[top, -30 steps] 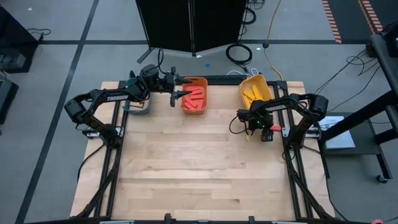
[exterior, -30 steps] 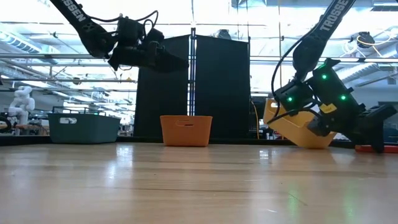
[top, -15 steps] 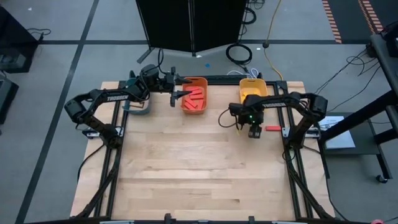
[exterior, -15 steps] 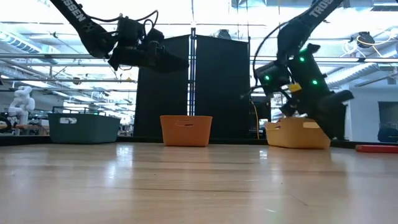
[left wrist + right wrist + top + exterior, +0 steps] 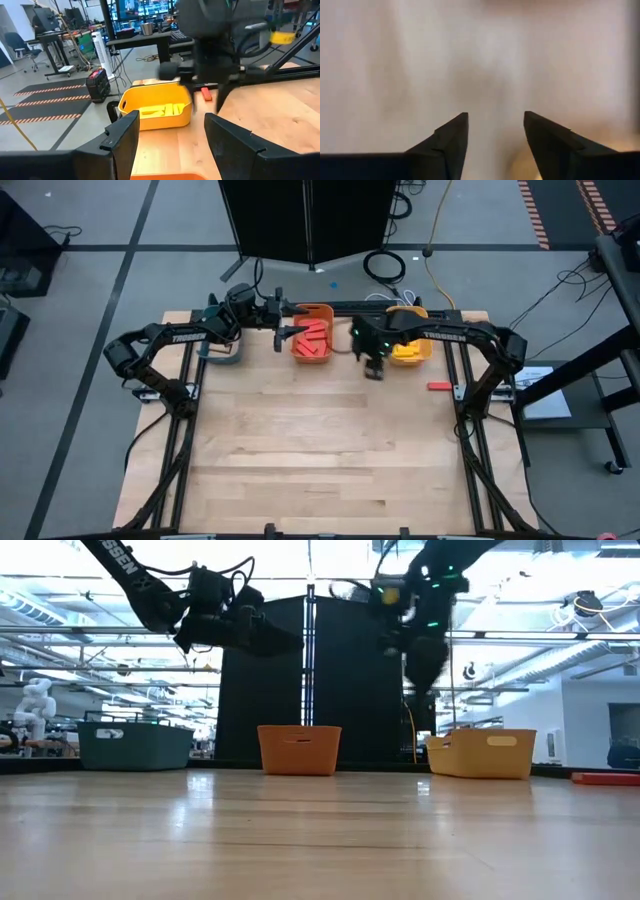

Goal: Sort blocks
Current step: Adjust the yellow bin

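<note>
Red blocks (image 5: 315, 338) lie in the orange bin (image 5: 325, 312), and yellow blocks (image 5: 160, 110) lie in the yellow bin (image 5: 425, 350). One red block (image 5: 438, 387) lies flat on the table near its right edge. My left gripper (image 5: 283, 335) is held level above the orange bin's left rim, open and empty. My right gripper (image 5: 375, 372) hangs high between the orange and yellow bins. It points down at the bare table and is open, with nothing between its fingers (image 5: 450, 135).
A teal bin (image 5: 222, 352) stands at the far left under my left arm. The three bins line the table's far edge (image 5: 300, 750). Bare wood (image 5: 320, 450) stretches from the bins to the near edge.
My right gripper has risen from beside the lone red block near the table's right edge. It has swung left toward the orange bin and tipped from slanting to pointing down. The yellow bin, tilted a second ago, now stands flat on its base.
</note>
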